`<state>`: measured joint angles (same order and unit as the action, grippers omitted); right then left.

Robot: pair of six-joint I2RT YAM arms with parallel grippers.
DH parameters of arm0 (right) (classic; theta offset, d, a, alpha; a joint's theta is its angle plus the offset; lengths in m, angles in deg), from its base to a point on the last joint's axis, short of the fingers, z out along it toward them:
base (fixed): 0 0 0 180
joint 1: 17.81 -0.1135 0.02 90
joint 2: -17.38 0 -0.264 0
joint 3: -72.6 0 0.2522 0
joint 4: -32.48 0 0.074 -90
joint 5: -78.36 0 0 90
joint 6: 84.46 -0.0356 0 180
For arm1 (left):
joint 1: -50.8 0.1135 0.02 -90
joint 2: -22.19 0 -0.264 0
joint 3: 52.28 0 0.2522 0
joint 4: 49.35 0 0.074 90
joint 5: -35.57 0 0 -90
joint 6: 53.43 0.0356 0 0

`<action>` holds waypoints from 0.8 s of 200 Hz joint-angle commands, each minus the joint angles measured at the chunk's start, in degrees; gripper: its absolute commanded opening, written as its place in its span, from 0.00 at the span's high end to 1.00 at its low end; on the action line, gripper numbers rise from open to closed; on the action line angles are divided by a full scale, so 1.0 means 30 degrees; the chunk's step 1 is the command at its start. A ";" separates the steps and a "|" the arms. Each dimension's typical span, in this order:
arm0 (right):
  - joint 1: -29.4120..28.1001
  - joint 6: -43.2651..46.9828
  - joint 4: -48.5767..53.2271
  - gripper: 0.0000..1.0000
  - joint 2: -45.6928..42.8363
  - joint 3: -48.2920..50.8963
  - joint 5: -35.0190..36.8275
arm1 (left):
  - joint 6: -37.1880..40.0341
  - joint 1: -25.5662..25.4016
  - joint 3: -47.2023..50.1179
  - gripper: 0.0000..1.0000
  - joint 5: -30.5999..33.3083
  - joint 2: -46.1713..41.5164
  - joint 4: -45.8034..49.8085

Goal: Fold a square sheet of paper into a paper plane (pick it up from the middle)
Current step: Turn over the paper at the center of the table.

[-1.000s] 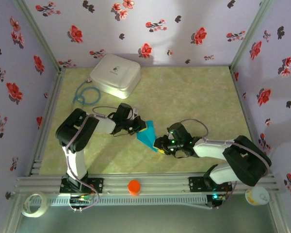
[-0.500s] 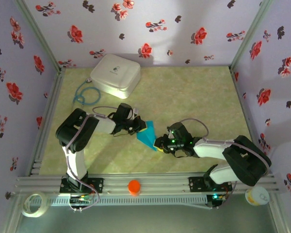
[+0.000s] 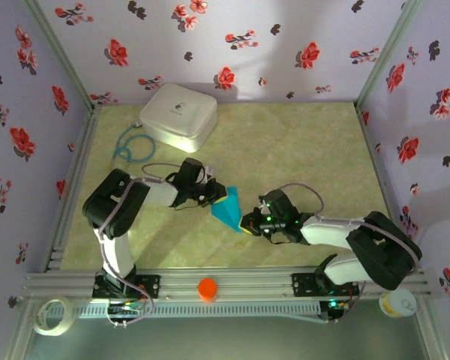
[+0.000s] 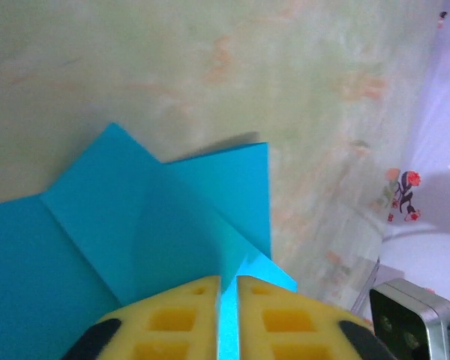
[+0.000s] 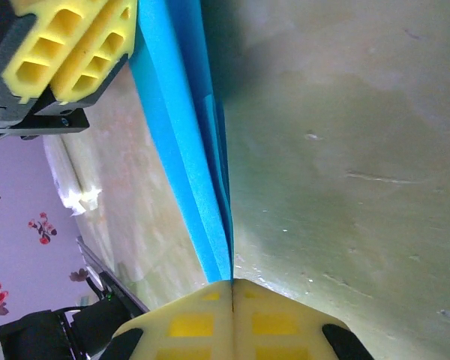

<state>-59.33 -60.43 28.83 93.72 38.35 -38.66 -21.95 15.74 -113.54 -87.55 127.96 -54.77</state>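
The sheet of paper (image 3: pixel 229 209) was no longer a flat square. From above it read as a narrow turquoise wedge near the middle front of the desk (image 3: pixel 307 157), stretched between the two arms. In the left wrist view the sheet of paper (image 4: pixel 135 225) showed a sharp diagonal crease and overlapping flaps ending in pointed corners. In the right wrist view it (image 5: pixel 181 127) was seen edge-on, with several layers lying close together like a closed fold. Whether its lower edge touched the desk could not be told.

Judged from this, the early folds and the lengthwise doubling were done. The shape looked pointed but bulky rather than a slim dart, so the wing folds and a final pressing of the creases probably remained.

The left pincer (image 3: pixel 220 198) was at the far end. Its yellow pads (image 4: pixel 180 315) stood nearly together, with a thin strip of blue showing between them, so it appeared to be letting go of the paper. The right pincer (image 3: pixel 247 224) took the near end. Its pads (image 5: pixel 191 319) were pressed tight, and the paper's edge ran straight into the seam between them.

Farther off, a white rounded box (image 3: pixel 178 115) sat at the back left of the desk, with a blue cable loop (image 3: pixel 132 147) just beside it, both well apart from the work.
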 commanded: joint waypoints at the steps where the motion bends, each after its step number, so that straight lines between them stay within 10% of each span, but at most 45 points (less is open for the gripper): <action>1: 0.0128 0.1285 0.2296 0.97 -0.1404 -0.0455 0.0760 | 0.0238 0.0078 -0.0286 0.77 -0.0054 -0.2012 0.0499; 81: -0.0880 0.8576 1.4169 0.99 -0.5877 -0.5852 0.8717 | 0.4816 0.0117 -0.0325 0.68 0.4583 -0.7954 0.6213; 160: -0.4259 0.9902 2.2933 1.00 -0.1461 -1.1510 2.0602 | 0.5654 0.0609 0.1612 0.67 0.7760 -1.1535 0.6802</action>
<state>-68.66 -31.87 85.28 84.43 8.56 6.27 -7.09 16.48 -110.75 -69.10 96.40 -36.45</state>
